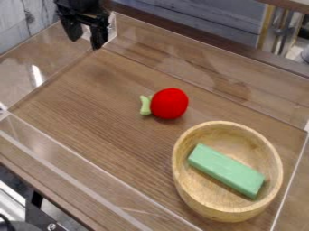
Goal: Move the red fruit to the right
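Wood-grain tabletop [85, 108] with clear low walls around it fills the view. One black gripper [87, 32] hangs at the far left corner, its two fingers apart and holding nothing. Well apart from it, near the middle of the table, lies one red fruit [168, 103], its pale green leafy stub pointing left. Just beside the fruit, toward the near right, sits one wooden bowl [189, 189] with a single green rectangular block [225, 170] lying inside. Nothing stands between gripper and fruit.
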Robot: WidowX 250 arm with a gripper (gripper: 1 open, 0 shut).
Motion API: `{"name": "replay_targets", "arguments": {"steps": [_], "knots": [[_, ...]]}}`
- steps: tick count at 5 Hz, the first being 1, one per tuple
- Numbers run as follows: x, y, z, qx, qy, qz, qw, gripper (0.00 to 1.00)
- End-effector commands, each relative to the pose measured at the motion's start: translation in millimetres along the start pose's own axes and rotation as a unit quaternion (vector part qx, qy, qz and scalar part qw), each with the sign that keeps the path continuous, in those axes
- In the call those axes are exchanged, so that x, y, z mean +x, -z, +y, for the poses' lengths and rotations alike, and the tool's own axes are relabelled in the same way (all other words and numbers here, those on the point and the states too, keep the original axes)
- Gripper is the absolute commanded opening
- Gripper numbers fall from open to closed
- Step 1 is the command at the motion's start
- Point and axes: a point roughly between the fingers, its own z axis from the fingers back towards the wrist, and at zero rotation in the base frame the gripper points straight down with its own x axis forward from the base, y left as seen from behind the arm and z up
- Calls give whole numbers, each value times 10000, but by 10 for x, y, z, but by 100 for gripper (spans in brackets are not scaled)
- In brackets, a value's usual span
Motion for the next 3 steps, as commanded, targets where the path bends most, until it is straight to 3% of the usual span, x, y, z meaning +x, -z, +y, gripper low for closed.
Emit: {"name": "replay_targets", "arguments": {"steps": [1,2,3], "knots": [[29,-211,112,144,-96,-353,9992,100],[-38,-224,90,126,-164,-397,9990,100],[-10,-235,104,78,-49,-486,9988,100]]}}
